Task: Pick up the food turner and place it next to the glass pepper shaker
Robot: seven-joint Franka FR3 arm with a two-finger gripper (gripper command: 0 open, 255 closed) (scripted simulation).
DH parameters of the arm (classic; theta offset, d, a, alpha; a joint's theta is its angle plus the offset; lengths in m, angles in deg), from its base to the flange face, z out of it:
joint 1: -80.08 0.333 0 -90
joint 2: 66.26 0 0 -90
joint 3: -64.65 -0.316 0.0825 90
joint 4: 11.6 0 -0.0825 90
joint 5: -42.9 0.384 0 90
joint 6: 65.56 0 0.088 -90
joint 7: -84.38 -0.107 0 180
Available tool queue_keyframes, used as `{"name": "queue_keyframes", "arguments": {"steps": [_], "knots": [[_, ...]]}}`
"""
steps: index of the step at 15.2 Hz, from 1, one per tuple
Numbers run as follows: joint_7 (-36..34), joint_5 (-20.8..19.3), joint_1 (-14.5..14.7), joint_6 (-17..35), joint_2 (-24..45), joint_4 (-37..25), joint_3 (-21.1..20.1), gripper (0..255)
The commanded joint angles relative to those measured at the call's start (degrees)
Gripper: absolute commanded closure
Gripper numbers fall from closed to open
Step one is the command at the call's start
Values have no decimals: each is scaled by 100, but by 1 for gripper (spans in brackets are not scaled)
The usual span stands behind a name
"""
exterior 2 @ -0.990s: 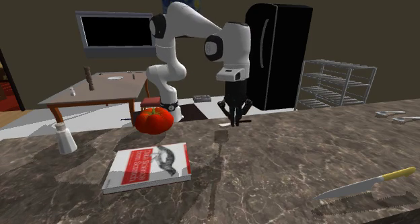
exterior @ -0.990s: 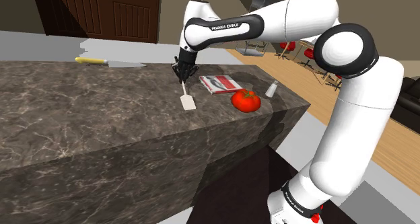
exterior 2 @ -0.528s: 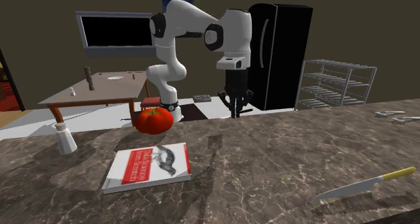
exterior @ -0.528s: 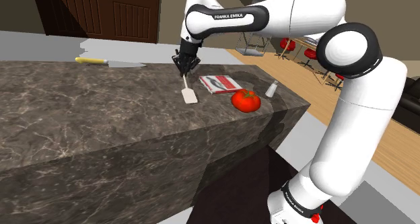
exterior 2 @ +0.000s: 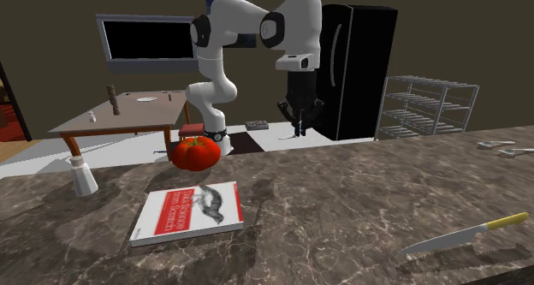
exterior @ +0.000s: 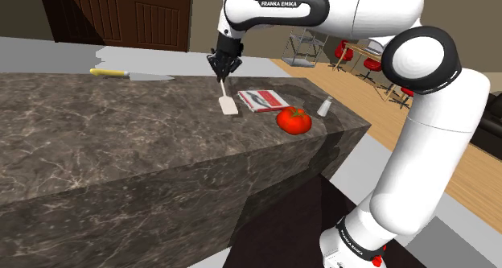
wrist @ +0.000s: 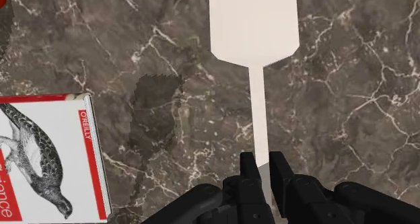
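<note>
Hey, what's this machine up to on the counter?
The white robot arm's black gripper is shut on the handle of a pale food turner, which is held flat above the dark marbled counter. The pepper shaker it's meant for stands farther along, past a book and tomato.

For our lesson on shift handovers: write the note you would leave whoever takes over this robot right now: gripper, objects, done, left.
The gripper is shut on the food turner, clasping its handle.
The white food turner is held flat above the dark marbled counter, near the book.
The pepper shaker stands at the counter's end, beyond the tomato.
Done: pick-up. Left: carry the turner over and set it down next to the shaker.
</note>
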Motion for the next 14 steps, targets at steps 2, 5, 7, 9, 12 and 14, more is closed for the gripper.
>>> {"name": "queue_keyframes", "arguments": {"steps": [2,5,7,9,12,14], "knots": [[13,8,9,-231,-8,-221,-5,255],[21,11,17,-392,-7,-383,-9,255],[260,125,-184,-248,-330,62,46,255],[511,232,-370,-128,-627,458,116,255],[905,378,-624,15,-1027,974,247,255],[1174,461,-779,90,-1264,1272,349,255]]}}
